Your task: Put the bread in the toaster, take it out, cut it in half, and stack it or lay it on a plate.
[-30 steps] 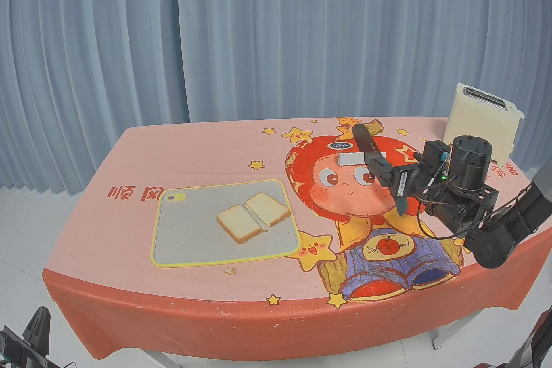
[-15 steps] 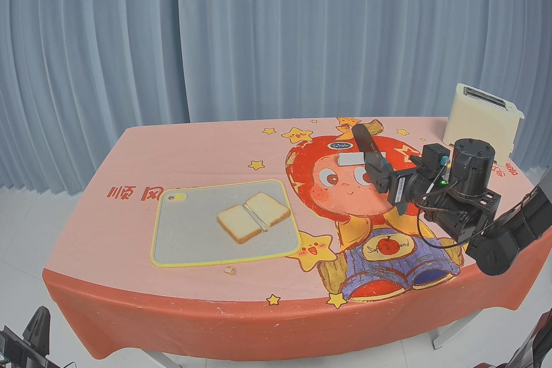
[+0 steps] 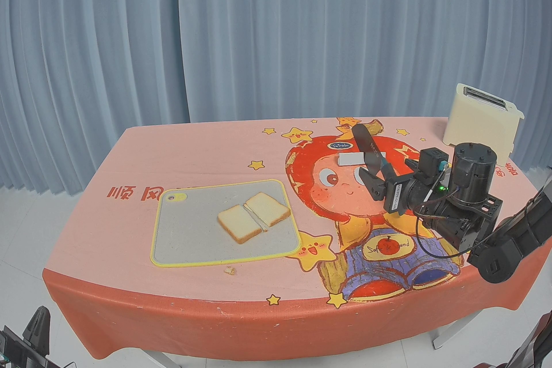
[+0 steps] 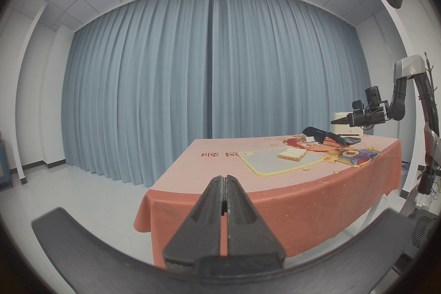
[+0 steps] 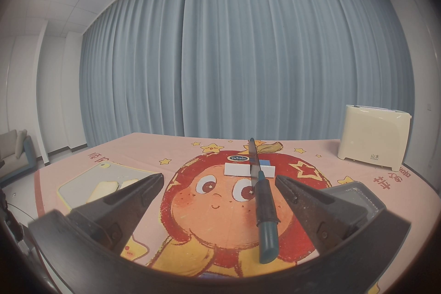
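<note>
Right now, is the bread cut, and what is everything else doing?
bread: cut in two, flat on the board.
knife: lying on the table, not held.
toaster: upright, no bread sticking out.
right tool: open, empty.
left tool: shut, empty.

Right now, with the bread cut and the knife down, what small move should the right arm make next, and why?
Probably carry the right gripper across toward the cutting board. It is open above the knife, which lies on the table, and the two bread halves sit side by side on the board, not yet plated.
</note>
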### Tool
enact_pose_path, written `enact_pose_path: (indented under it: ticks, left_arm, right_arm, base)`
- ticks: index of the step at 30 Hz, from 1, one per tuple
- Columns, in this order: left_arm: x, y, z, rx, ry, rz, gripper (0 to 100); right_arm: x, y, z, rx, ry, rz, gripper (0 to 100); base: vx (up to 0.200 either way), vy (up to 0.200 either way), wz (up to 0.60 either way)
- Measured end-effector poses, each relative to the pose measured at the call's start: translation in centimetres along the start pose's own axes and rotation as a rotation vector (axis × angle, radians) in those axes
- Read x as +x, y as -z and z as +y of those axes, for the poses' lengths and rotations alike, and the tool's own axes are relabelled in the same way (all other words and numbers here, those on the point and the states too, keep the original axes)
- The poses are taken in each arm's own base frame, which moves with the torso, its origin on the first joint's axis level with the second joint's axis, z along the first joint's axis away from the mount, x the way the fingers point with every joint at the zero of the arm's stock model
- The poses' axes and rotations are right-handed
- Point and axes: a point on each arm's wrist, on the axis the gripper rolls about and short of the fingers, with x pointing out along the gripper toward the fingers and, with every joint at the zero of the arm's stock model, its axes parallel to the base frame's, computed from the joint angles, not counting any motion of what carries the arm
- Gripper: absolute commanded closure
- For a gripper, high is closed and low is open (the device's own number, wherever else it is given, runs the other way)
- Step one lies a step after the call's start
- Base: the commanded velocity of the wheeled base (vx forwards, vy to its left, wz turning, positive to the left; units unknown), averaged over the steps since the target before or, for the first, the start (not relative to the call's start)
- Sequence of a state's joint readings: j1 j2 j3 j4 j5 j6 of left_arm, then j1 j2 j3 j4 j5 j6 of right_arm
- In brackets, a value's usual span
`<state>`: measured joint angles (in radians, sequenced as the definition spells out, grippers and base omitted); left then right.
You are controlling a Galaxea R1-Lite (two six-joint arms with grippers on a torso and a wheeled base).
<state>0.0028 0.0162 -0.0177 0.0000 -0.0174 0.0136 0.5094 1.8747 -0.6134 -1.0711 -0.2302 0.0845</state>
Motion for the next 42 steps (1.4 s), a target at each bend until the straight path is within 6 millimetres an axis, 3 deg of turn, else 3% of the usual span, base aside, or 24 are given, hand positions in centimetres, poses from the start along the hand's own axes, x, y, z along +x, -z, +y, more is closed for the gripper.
enact_pose_path:
  ticks: [29,42]
  left_arm:
    - [0.0,0.0,0.0,0.0,0.0,0.0,100]
    - [0.0,0.0,0.0,0.0,0.0,0.0,100]
  right_arm:
    - [-1.9,1.7,3.2,-0.037,-0.117,0.057,0]
    - [-2.1,1.9,3.5,-0.041,-0.127,0.063,0]
  base:
    - [0.0,0.0,0.0]
    - [0.0,0.0,0.0]
